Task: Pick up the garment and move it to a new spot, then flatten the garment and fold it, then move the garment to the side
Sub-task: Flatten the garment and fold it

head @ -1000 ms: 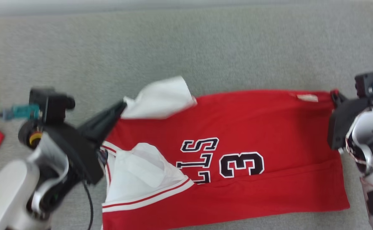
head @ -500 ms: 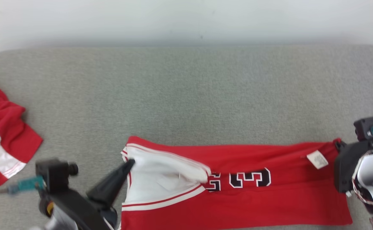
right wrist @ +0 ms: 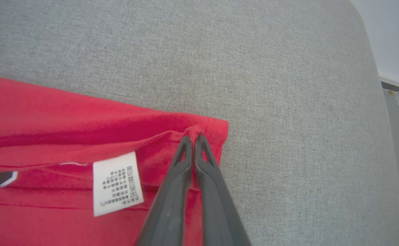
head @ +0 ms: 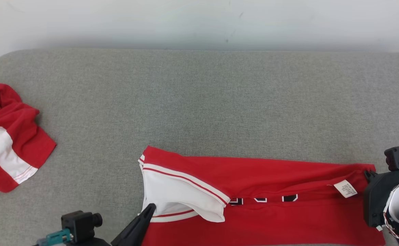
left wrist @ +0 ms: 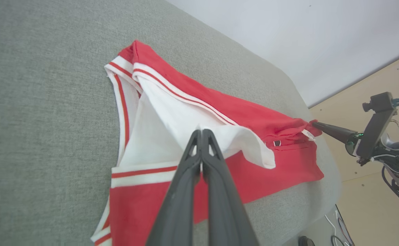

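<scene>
Red-white cloth (head: 13,118) at left on grey cushion (head: 199,102); white wall (head: 199,20) behind.

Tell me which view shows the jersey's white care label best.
The right wrist view: the care label is large there, printed lines visible, beside the right gripper. The head view shows it small; in the left wrist view it is a tiny sliver.
</scene>
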